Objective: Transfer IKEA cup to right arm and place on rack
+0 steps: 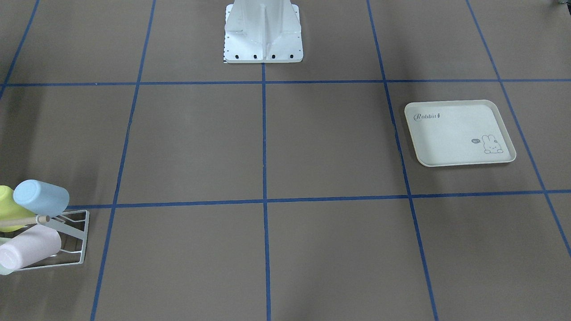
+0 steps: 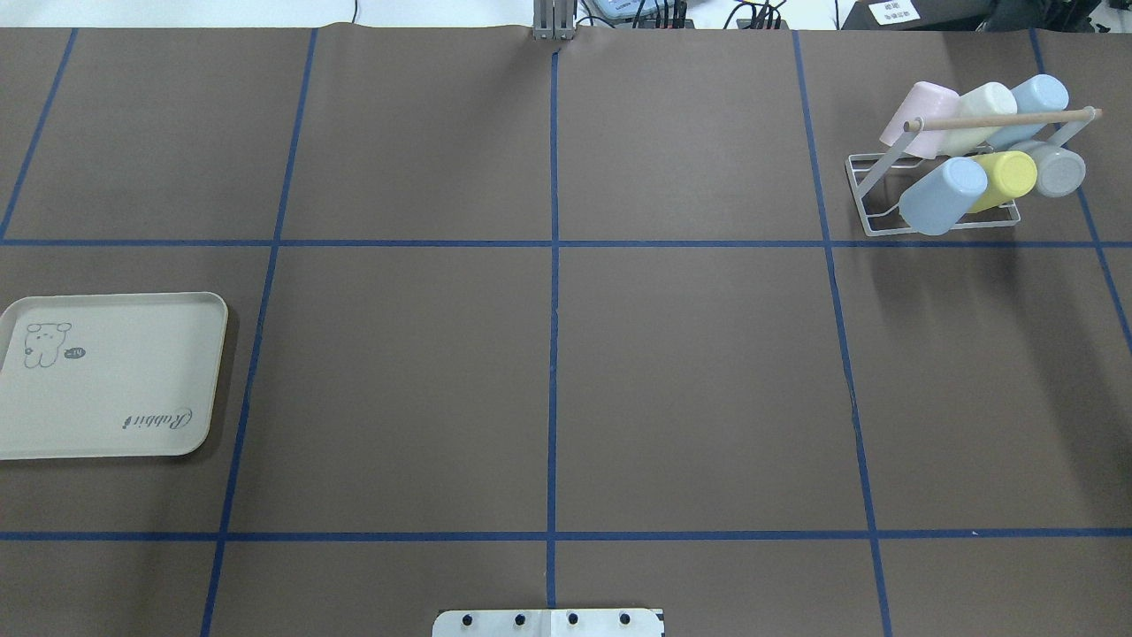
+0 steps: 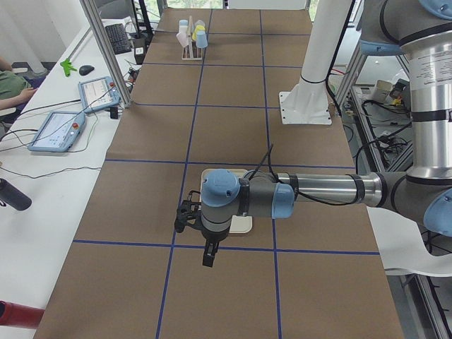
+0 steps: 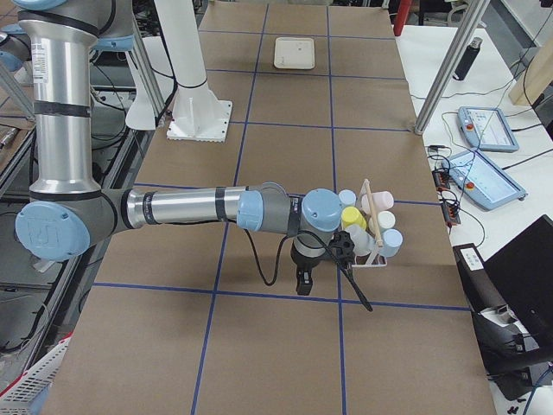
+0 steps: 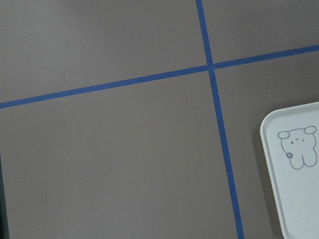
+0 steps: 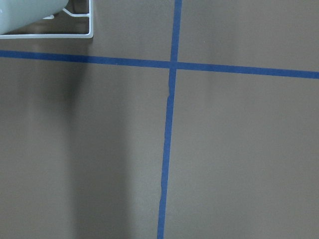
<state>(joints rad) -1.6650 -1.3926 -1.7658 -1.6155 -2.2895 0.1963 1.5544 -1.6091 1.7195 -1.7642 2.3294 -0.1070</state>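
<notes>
Your left end effector (image 3: 209, 253) hangs tip-down over the desk (image 2: 690, 380), just beside the tray (image 2: 115, 354). Your right end effector (image 4: 302, 281) hangs the same way near the rack (image 2: 859, 195). Both show only in the side views, so you cannot tell whether either is parted or closed. No cup is visible at either one, and neither wrist view shows one held. Behind them, the left arm (image 3: 325, 189) and the right arm (image 4: 181, 207) reach out level above the desk, well apart.

Every cup you can see is on the rack, at the far right of the desk. A pink cup (image 2: 920, 119), a cream cup (image 2: 977, 111) and a blue cup (image 2: 1036, 95) sit in the row under the dowel (image 2: 999, 118). A second blue cup (image 2: 944, 195), a yellow cup (image 2: 1006, 177) and a grey cup (image 2: 1057, 170) sit in the nearer row. All are tilted with their closed ends up. The tray shows only its printed rabbit and lettering.

The cups look like light, stiff, smooth plastic tumblers, probably slippery under a hard pinch. If you handle one, pinch across the wall near one end so the other end is free for the second arm. From these views the transfer appears not yet done.
</notes>
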